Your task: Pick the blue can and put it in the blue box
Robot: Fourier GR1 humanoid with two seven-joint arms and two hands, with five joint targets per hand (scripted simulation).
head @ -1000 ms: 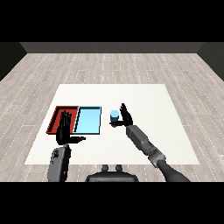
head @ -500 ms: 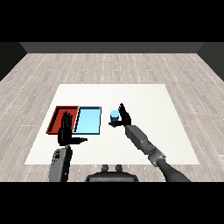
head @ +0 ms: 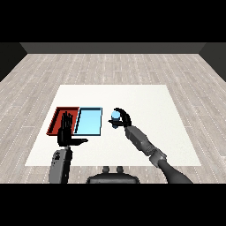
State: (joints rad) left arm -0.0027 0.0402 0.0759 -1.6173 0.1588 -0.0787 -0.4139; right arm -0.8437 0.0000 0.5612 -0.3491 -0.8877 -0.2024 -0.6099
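The light blue tray point(head: 89, 122) holds nothing; right hand point(head: 124, 118) grasps the blue can point(head: 115, 118) just right of it. The left hand point(head: 67, 132), fingers straight, covers the red tray point(head: 58, 117).

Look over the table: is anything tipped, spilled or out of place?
Nothing stands out. The blue can is upright in the right hand, right of the light blue tray; the red tray lies beside it.

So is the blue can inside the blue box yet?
Not yet. The blue can is outside the light blue tray, to its right, with the right hand curled round it.
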